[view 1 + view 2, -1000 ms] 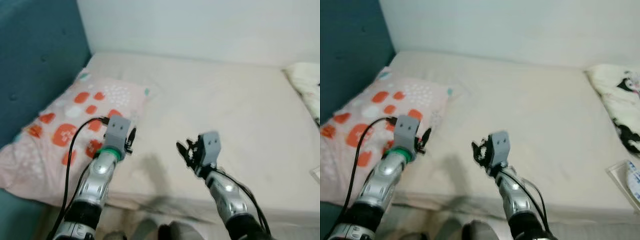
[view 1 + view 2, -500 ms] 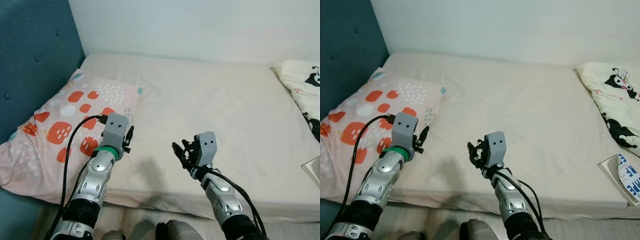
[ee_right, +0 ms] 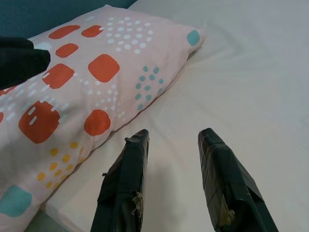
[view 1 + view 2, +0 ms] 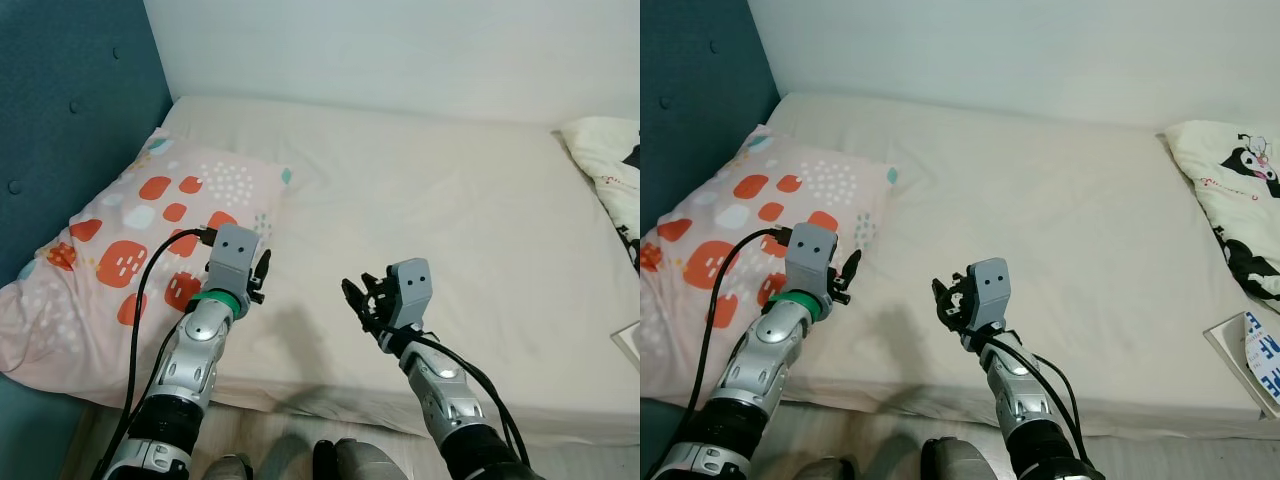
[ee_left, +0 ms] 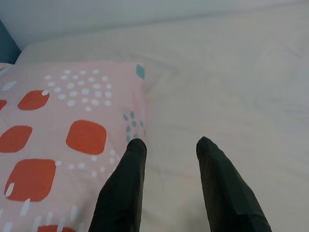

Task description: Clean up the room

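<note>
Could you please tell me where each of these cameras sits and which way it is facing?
Left and right eye views: on the head, looking forward and down at the bed; both silver arms show, left gripper by the pillow, right gripper over the sheet.
Left wrist view: along its open fingers at the pillow's edge.
Right wrist view: along its open fingers toward the same pillow.
Shared: all four views show the pillow and the sheet.

Cream bed (image 4: 430, 190) with pink spotted pillow (image 4: 130, 240) left, cartoon-print blanket (image 4: 1230, 200) right.
</note>
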`<state>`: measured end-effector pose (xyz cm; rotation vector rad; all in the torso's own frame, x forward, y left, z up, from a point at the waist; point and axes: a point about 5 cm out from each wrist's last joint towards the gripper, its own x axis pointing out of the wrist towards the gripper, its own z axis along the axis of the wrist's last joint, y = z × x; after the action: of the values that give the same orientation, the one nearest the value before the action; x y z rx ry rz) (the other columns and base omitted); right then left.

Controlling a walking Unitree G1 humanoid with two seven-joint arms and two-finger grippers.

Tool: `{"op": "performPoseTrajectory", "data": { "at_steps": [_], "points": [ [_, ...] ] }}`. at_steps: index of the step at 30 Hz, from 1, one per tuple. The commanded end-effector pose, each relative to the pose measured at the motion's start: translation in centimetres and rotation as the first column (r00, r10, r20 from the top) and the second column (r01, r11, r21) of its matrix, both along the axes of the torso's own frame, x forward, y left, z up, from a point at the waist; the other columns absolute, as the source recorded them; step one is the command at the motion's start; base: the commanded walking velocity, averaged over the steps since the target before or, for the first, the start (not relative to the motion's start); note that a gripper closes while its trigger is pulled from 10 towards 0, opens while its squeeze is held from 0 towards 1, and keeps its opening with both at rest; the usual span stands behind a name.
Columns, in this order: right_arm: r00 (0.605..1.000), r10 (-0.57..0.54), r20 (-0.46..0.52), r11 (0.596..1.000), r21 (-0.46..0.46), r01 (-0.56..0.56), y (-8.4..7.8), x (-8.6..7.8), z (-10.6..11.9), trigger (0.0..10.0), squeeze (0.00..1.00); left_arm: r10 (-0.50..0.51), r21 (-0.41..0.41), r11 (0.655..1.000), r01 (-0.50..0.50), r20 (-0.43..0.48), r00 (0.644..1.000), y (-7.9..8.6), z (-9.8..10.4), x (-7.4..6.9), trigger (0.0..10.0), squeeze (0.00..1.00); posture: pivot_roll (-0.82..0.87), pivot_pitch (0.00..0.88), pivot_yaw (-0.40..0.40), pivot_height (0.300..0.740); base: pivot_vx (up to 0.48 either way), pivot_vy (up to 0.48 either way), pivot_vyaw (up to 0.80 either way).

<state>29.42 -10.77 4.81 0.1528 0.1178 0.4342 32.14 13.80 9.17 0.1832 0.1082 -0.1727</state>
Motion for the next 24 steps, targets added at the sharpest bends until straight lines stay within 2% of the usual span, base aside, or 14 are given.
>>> {"op": "performPoseTrajectory", "data": {
  "at_steps": [1,24],
  "points": [
    [1.0,-0.008,0.001,1.0,0.003,0.008,-0.16,-0.09,-0.09,10.0,0.0,-0.012,-0.017,1.0,0.012,-0.002,1.0,-0.35,0.03,0.01,10.0,0.0,-0.03,0.023,-0.016,0.74,0.0,0.0,0.0],
    [1.0,-0.008,0.002,1.0,0.008,0.008,0.06,0.0,-0.03,10.0,0.0,-0.018,-0.017,1.0,0.018,0.009,1.0,-0.19,0.44,0.21,10.0,0.0,-0.03,0.029,-0.009,0.74,0.0,0.347,0.0]
  ]
}}
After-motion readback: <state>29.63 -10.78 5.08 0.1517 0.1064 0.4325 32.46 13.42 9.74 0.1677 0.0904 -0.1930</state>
